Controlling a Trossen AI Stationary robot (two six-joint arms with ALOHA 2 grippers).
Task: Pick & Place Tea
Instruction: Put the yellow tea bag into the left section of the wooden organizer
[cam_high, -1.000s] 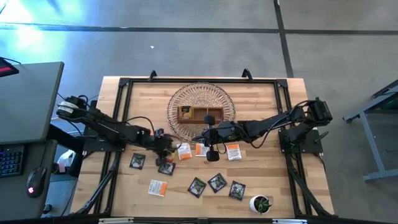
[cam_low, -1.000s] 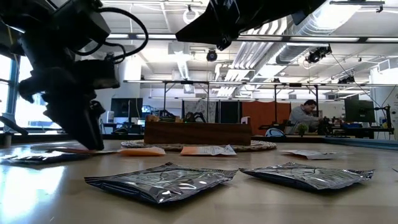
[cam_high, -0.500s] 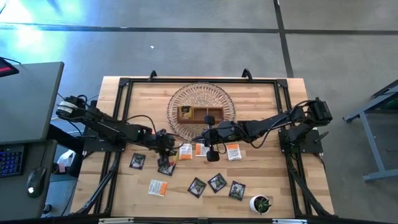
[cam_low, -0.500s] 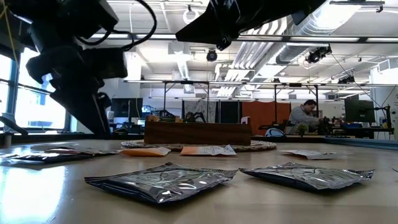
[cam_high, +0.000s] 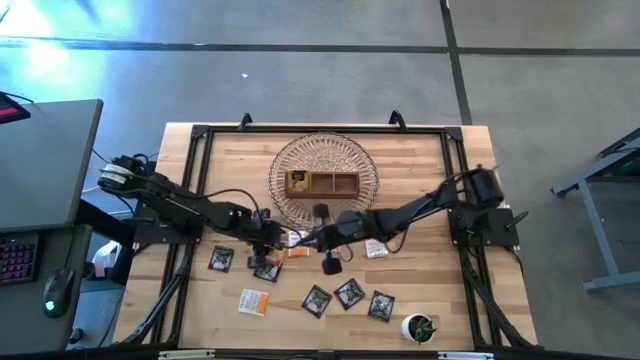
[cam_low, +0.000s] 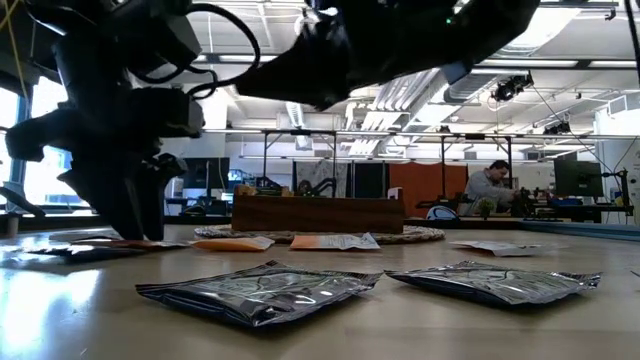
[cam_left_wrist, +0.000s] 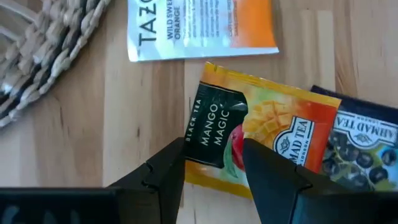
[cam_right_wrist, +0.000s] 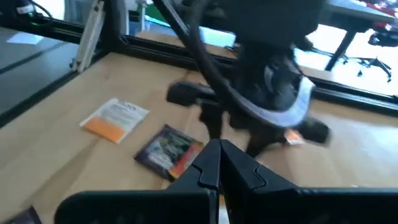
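- Left gripper (cam_left_wrist: 214, 165) low over the bench (cam_high: 420, 160), left of centre, near the round wicker mat (cam_high: 322, 178). Jaws part open, straddling a yellow-red Mango Magic sachet (cam_left_wrist: 249, 134); one fingertip on each side of its near end, sachet lying flat on the wood.
- Left wrist view: that sachet overlaps the edge of a black sachet (cam_left_wrist: 367, 152); a white-and-orange sachet (cam_left_wrist: 199, 28) lies just beyond it, next to the mat rim.
- High view: black sachet (cam_high: 221, 259) left of the left gripper, white-and-orange one (cam_high: 254, 301) near the front edge.
- Wooden tray (cam_high: 321, 184) sits on the mat; something yellow in its left compartment.
- Right gripper (cam_right_wrist: 219, 165) reaches in from the right to bench centre, just in front of the mat, close to the left gripper. Jaws fully closed, nothing between them.
- Three black sachets (cam_high: 349, 294) in a row front of centre; white-and-orange sachet (cam_high: 376, 247) partly under the right arm.
- Small potted plant (cam_high: 419, 327) at the front right.
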